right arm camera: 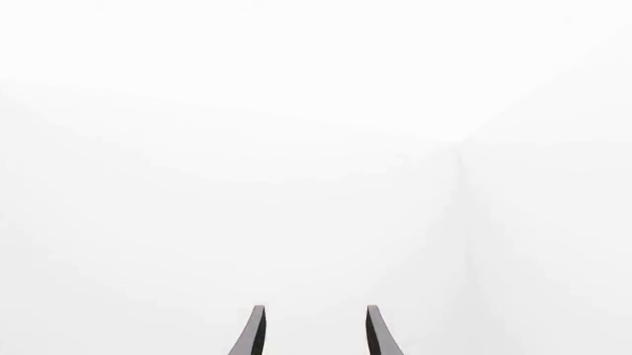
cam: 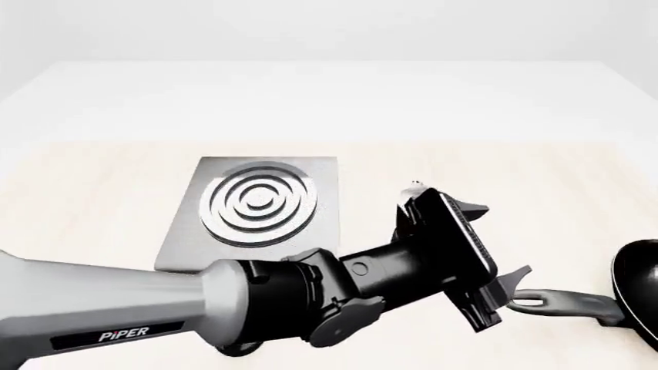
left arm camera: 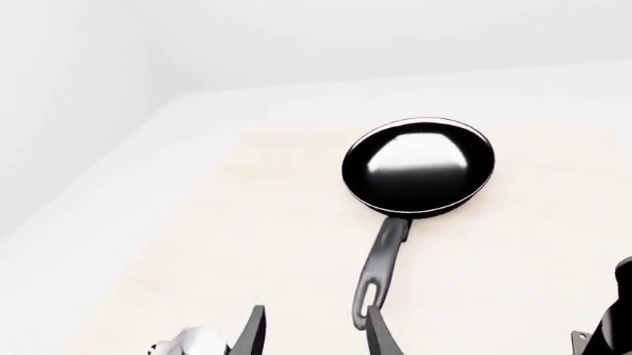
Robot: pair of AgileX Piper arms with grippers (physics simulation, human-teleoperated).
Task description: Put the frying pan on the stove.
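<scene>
The left arm reaches in low across the front view from the left, its grey link marked PIPER, with the wrist rolled so the left end effector (cam: 501,245) points toward the right side of the counter (cam: 92,193). Its 2 fingers stand spread apart, one upper and one lower, with nothing between them. The lower fingertip sits just beside the end of the frying pan's handle; whether it touches cannot be told.

The frying pan (cam: 591,297) lies flat on the counter at the right edge of the front view, handle pointing left. In the left wrist view the frying pan (left arm camera: 418,165) shows its glossy inside, the handle running back toward the left end effector (left arm camera: 314,325).

The stove (cam: 257,206) lies flat, well left of the pan, partly behind the arm.

The right end effector (right arm camera: 314,329) shows 2 parted fingertips, empty, against blank white.
</scene>
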